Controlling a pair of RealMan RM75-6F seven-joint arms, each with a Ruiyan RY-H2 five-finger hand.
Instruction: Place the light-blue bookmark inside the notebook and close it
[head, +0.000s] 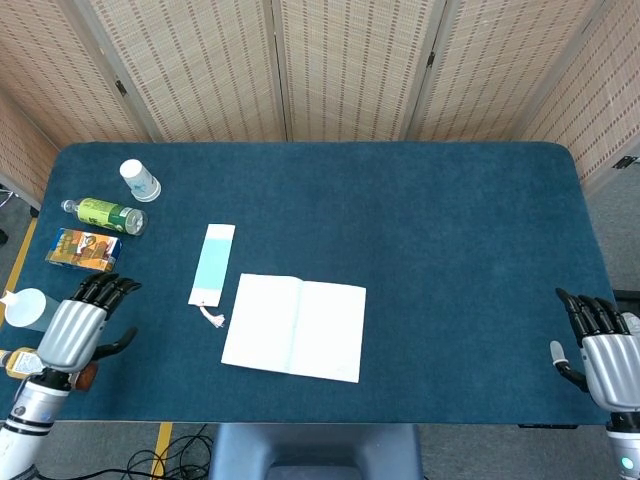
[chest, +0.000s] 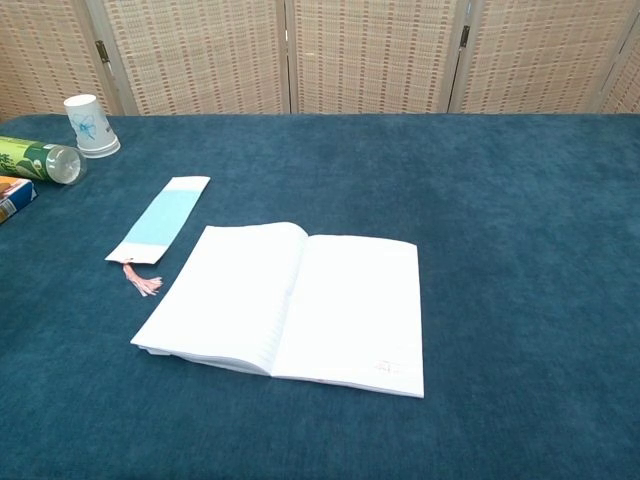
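The light-blue bookmark (head: 211, 264) (chest: 159, 219) lies flat on the blue table, its pink tassel toward the front, just left of the notebook. The notebook (head: 295, 327) (chest: 290, 303) lies open with white pages up, near the table's front middle. My left hand (head: 77, 326) hovers over the table's front left corner, fingers apart, holding nothing, well left of the bookmark. Off the front right corner my right hand (head: 605, 350) also holds nothing, fingers spread. Neither hand shows in the chest view.
At the far left stand a paper cup (head: 140, 181) (chest: 89, 126), a green bottle on its side (head: 107, 215) (chest: 38, 160) and a colourful small box (head: 85, 250). Woven screens (head: 340, 65) close the back. The blue table (head: 450, 230) stretches right.
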